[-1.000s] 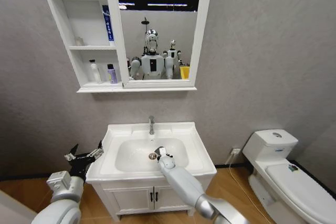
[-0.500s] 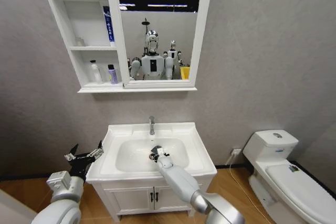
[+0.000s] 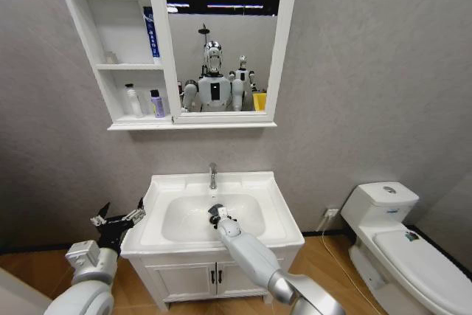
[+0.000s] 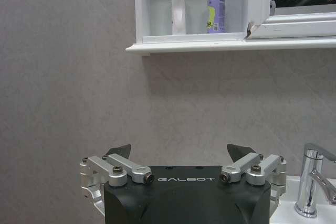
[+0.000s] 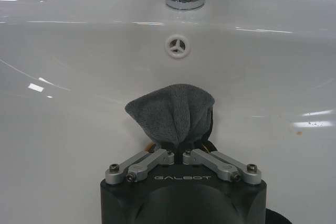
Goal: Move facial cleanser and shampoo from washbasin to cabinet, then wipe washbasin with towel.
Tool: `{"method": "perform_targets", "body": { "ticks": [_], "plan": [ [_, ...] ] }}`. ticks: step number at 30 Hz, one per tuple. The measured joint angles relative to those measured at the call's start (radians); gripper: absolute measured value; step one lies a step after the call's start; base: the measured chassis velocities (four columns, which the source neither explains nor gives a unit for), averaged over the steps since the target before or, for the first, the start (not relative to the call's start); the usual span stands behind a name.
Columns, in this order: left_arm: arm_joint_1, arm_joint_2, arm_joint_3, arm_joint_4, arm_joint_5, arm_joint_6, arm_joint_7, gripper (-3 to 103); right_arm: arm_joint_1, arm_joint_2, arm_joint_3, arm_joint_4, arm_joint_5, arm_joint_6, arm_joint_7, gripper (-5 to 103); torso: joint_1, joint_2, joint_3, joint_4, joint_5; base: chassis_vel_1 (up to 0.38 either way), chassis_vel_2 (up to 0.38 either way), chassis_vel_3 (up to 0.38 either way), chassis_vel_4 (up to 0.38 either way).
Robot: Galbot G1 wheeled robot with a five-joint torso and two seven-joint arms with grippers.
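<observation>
Our right claw (image 5: 178, 150) reaches into the bowl of the washbasin (image 3: 276, 208), its fingers clamped together on the towel (image 5: 170, 114). The dark cloth bunches out beyond the fingertips and presses against the white ceramic near the middle of the bowl, on the near side of the overflow hole (image 5: 178, 45) and the chrome tap (image 3: 213, 175), which stands at the far rim.

Our left claw (image 3: 118, 218) hovers to the left of the washbasin, off its edge, with its fingers (image 4: 119, 150) spread wide apart and holding nothing.

On the wall above, the cabinet (image 3: 110, 125) carries two bottles on its lowest shelf: a white bottle (image 4: 178, 6) on the left and a purple bottle (image 4: 216, 9) just beside it on the right, both upright. A blue tube (image 3: 150, 31) stands on the middle shelf against the mirror frame.
</observation>
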Motion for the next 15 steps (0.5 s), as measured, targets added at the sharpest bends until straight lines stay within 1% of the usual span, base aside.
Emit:
{"method": "perform_targets", "body": {
  "ticks": [1, 3, 4, 6, 7, 9, 12, 15],
  "plan": [
    [0.0, 0.0, 0.0, 0.0, 0.0, 0.0, 0.0, 100, -0.002, -0.003, 0.006, 0.007, 0.033, -0.01, 0.011, 2, 0.0, 0.0, 0.0, -0.0004, -0.0001, 0.0, 0.0, 0.0, 0.0],
    [0.0, 0.0, 0.0, 0.0, 0.0, 0.0, 0.0, 100, -0.004, -0.003, 0.02, 0.012, 0.11, -0.032, 0.052, 2, 0.0, 0.0, 0.0, -0.0005, 0.0, 0.0, 0.0, 0.0, 0.0],
    [0.0, 0.0, 0.0, 0.0, 0.0, 0.0, 0.0, 100, -0.004, -0.003, 0.02, 0.012, 0.11, -0.032, 0.052, 2, 0.0, 0.0, 0.0, -0.0005, 0.0, 0.0, 0.0, 0.0, 0.0],
    [0.0, 0.0, 0.0, 0.0, 0.0, 0.0, 0.0, 100, -0.002, 0.003, 0.037, -0.002, 0.172, -0.047, 0.09, 2, 0.0, 0.0, 0.0, 0.0, 0.0002, 0.0, 0.0, 0.0, 0.0],
    [0.0, 0.0, 0.0, 0.0, 0.0, 0.0, 0.0, 100, -0.002, 0.003, 0.037, -0.002, 0.172, -0.047, 0.09, 2, 0.0, 0.0, 0.0, 0.0, 0.0002, 0.0, 0.0, 0.0, 0.0],
    [0.0, 0.0, 0.0, 0.0, 0.0, 0.0, 0.0, 100, 0.012, 0.005, 0.06, -0.032, 0.201, -0.056, 0.104, 2, 0.0, 0.0, 0.0, 0.0001, 0.0003, 0.0, 0.0, 0.0, 0.0],
    [0.0, 0.0, 0.0, 0.0, 0.0, 0.0, 0.0, 100, 0.033, 0.005, 0.085, -0.074, 0.219, -0.057, 0.1, 2, 0.0, 0.001, -0.001, 0.0, 0.0003, 0.0, 0.0, 0.0, 0.0],
    [0.0, 0.0, 0.0, 0.0, 0.0, 0.0, 0.0, 100, 0.051, 0.005, 0.09, -0.107, 0.241, -0.054, 0.063, 2, 0.0, 0.001, -0.001, -0.0008, -0.0002, 0.0, 0.0, 0.0, 0.0]
  ]
}}
